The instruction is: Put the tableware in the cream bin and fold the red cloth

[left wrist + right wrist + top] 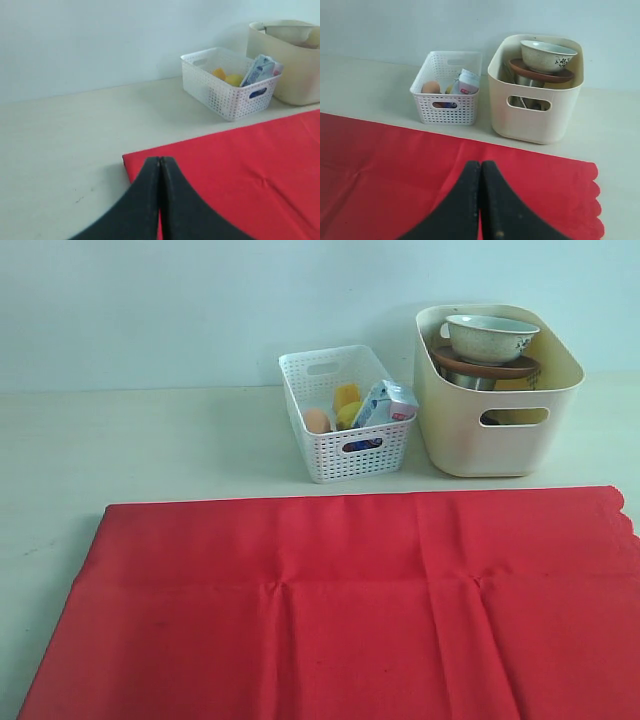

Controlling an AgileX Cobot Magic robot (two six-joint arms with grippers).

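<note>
Red cloth [330,610] lies nearest, spread flat on the table [150,440] in front of the cream bin [470,445]. It is unfolded, with fold creases showing and the scalloped edge at its right end.

Left claw [160,160]: fingers pressed together tip to tip, gripping nothing, over the cloth's left end, well apart from the bin.

White basket [345,455] sits just beside the bin, on its left, close but not touching. Inside it are an egg [317,421], a lemon [347,398] and a milk carton [385,403] leaning tilted.

The bin stands upright behind the cloth's right half. Inside, a bowl [490,337] sits on top of a plate [487,368], and the plate rests on a steel cup [530,80], which also shows through the handle cut-out. The bowl rim is above the bin's front rim. Something yellowish is under the plate on the right; can't tell what it is.

Right claw [480,164]: shut tight, fingers touching and gripping nothing, over the cloth in front of the bin.
</note>
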